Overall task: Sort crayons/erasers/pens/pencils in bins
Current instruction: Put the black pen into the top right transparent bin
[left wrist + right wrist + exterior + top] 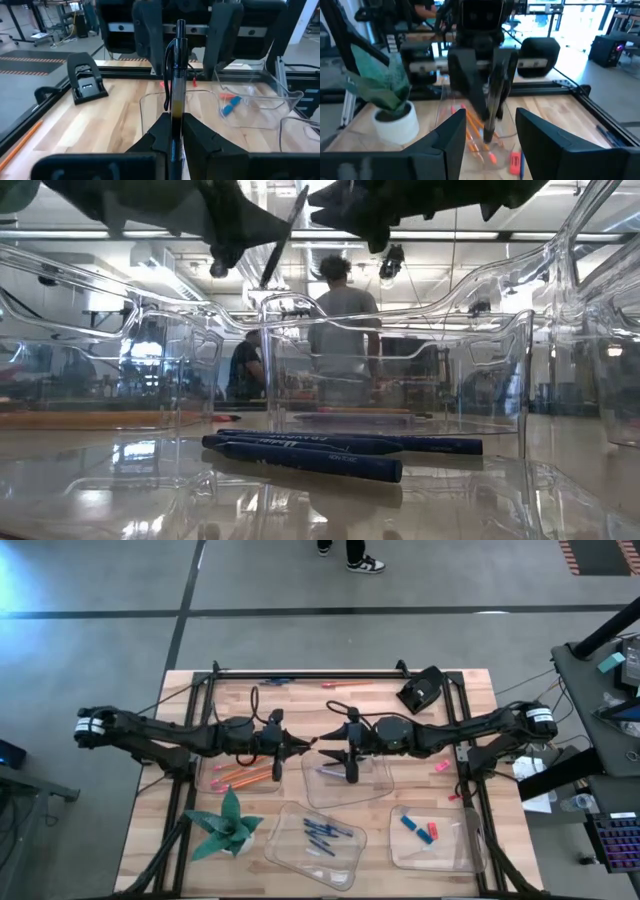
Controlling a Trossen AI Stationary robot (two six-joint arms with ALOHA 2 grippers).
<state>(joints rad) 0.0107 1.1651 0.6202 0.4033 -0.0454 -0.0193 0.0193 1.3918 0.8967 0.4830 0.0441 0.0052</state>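
A black pen stands nearly upright in my left gripper, which is shut on it over the table's middle. My right gripper faces it from the right, open, its fingers on either side of the pen and short of it. Four clear bins lie below. The far-left bin holds orange pencils, the middle bin sits under the grippers, the near bin holds blue crayons, and the near-right bin holds erasers. My left gripper pinches the pen's barrel below the clip, between its two fingers. The fingers reach in level from the table's left and lie across the pen. The pen is lifted clear and slightly tilted, its clip end up and its lower end hanging below the fingers.
A green paper plant in a white pot stands near left. A black stapler-like object sits far right. A pink eraser and a pencil lie loose on the wood. A person stands beyond the table.
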